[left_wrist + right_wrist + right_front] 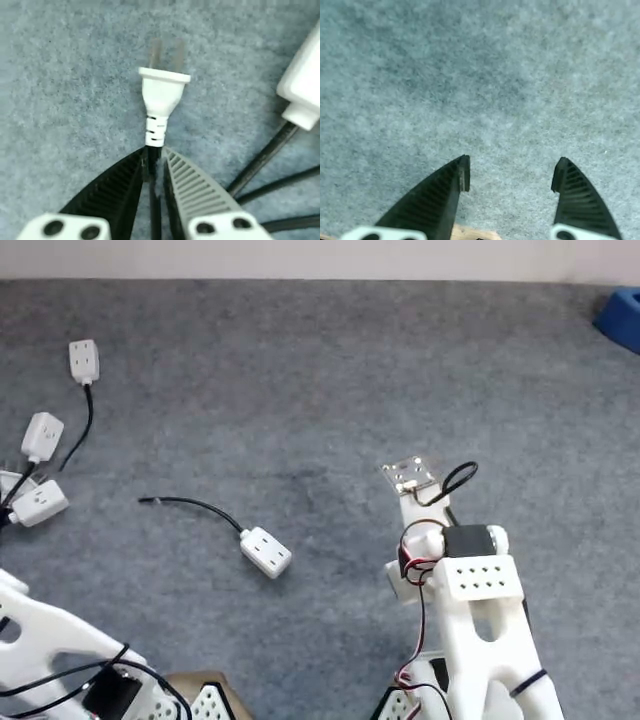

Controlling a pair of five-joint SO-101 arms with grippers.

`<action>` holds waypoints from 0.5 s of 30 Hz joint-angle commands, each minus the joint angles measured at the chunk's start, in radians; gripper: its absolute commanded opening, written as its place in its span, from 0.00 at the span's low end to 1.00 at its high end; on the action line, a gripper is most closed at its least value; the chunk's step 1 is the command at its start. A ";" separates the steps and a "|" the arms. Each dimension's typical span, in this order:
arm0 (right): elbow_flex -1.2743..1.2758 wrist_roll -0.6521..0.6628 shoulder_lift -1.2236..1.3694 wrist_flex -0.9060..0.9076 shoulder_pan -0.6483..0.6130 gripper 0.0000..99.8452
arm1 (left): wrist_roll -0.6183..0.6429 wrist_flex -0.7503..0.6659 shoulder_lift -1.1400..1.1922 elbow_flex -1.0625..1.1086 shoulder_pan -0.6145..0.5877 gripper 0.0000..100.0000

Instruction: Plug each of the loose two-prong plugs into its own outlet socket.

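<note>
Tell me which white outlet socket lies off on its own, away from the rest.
The socket on the short black cord, near the middle of the carpet. The other three sockets sit bunched along the high view's left edge.

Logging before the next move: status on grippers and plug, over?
Left gripper shut on plug cord, prongs forward. Right gripper open over carpet. Outlet socket lies mid-carpet, nothing plugged in.
</note>
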 commanded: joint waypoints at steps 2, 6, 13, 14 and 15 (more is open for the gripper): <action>-0.002 0.008 -0.012 0.005 -0.008 0.27 | -0.018 0.100 0.082 0.004 0.002 0.00; -0.002 0.008 -0.012 0.005 -0.008 0.27 | -0.011 0.109 0.061 -0.068 0.022 0.00; -0.002 0.008 -0.012 0.005 -0.008 0.27 | 0.097 0.245 -0.130 -0.314 0.110 0.00; -0.002 0.008 -0.012 0.005 -0.008 0.27 | 0.115 0.250 -0.183 -0.308 0.128 0.00; -0.002 0.008 -0.012 0.005 -0.008 0.27 | 0.130 0.256 -0.236 -0.302 0.148 0.00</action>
